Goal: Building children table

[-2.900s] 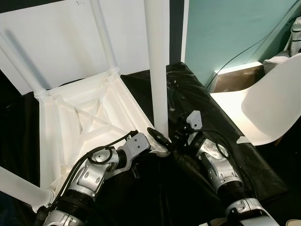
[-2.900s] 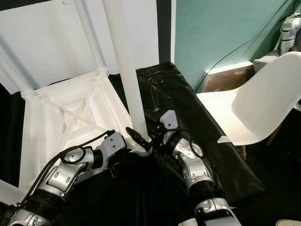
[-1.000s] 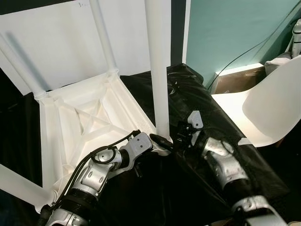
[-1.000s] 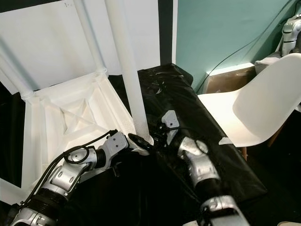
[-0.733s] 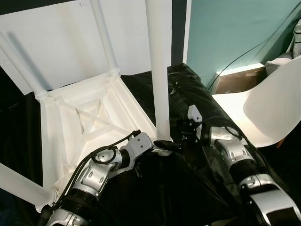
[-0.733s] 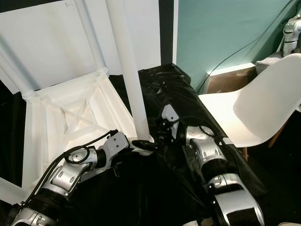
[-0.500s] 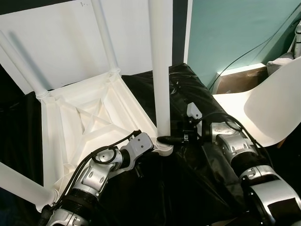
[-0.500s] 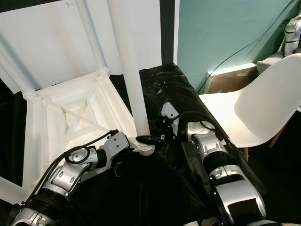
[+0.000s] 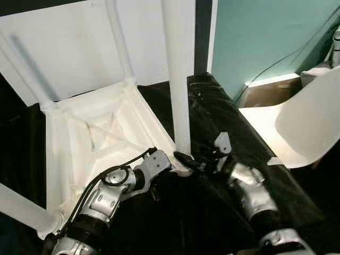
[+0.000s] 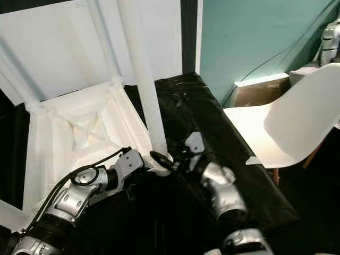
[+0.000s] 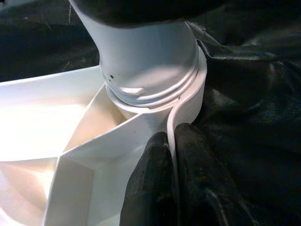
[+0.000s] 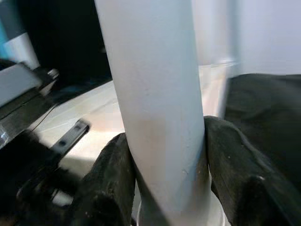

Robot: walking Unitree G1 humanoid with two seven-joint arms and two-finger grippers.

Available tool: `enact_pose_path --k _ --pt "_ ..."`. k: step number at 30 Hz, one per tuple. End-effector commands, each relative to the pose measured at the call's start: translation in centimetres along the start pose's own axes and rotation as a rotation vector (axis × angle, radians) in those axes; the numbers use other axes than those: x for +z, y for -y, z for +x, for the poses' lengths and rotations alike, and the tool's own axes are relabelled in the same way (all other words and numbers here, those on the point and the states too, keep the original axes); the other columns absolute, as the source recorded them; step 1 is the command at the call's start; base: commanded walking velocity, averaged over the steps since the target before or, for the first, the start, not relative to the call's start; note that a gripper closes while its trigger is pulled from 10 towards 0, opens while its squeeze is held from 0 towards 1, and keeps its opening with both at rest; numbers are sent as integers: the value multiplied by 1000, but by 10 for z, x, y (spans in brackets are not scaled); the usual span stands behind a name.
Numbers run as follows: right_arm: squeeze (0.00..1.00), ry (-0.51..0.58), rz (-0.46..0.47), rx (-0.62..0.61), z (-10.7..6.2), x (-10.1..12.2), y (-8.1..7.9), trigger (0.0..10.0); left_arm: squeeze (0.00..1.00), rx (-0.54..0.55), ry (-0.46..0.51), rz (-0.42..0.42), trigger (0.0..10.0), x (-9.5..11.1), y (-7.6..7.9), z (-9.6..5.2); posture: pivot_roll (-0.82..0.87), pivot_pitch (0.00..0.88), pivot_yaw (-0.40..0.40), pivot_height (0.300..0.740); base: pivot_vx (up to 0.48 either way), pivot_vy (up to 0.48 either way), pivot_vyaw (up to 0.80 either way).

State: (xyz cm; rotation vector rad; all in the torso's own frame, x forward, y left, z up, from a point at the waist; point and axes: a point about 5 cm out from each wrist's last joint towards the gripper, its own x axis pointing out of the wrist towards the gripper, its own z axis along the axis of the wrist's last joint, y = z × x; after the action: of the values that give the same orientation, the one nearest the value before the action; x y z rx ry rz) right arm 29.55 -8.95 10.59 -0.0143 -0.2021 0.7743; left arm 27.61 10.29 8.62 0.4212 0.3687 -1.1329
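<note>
The upright table leg (image 9: 178, 79) stands in its corner socket between the jaws of the right gripper (image 12: 164, 188), closed around its base, while the left gripper (image 11: 171, 188) pinches the tabletop rim (image 11: 186, 110) just beside it.

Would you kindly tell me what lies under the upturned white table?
A black sheet lies under the upturned table and spreads to its right. What the sheet covers cannot be seen.

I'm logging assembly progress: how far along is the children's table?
Done: three legs stand in corner sockets of the upturned tabletop. In hand: the right pincer clamps the near leg at its socket, while the left pincer pinches the tabletop's corner rim. Left: whether that leg is fully seated can't be told; then turning the table upright.
</note>
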Motion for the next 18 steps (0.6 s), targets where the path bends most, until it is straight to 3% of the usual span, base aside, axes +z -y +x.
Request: enact_pose_path --k 1,10,11,12,18 --pt "0 63 -9 -242 -3 16 23 0 0 -170 -96 -201 10000 -47 46 15 58 0 -11 740 0 0 0" --pt "0 107 -43 -223 3 22 12 0 0 -188 -109 -188 10000 -46 45 15 49 0 2 740 0 0 0" --pt "0 93 -46 -192 5 20 9 1725 0 -186 -108 -188 10000 -46 44 15 53 0 0 740 0 0 0" --pt "1000 66 4 -93 8 17 3 10000 0 -186 -107 -190 10000 -46 45 15 46 0 2 740 0 0 0" --pt "1000 19 11 54 11 15 -3 10000 0 -187 -108 -190 10000 -47 45 15 48 0 -4 740 0 0 0"
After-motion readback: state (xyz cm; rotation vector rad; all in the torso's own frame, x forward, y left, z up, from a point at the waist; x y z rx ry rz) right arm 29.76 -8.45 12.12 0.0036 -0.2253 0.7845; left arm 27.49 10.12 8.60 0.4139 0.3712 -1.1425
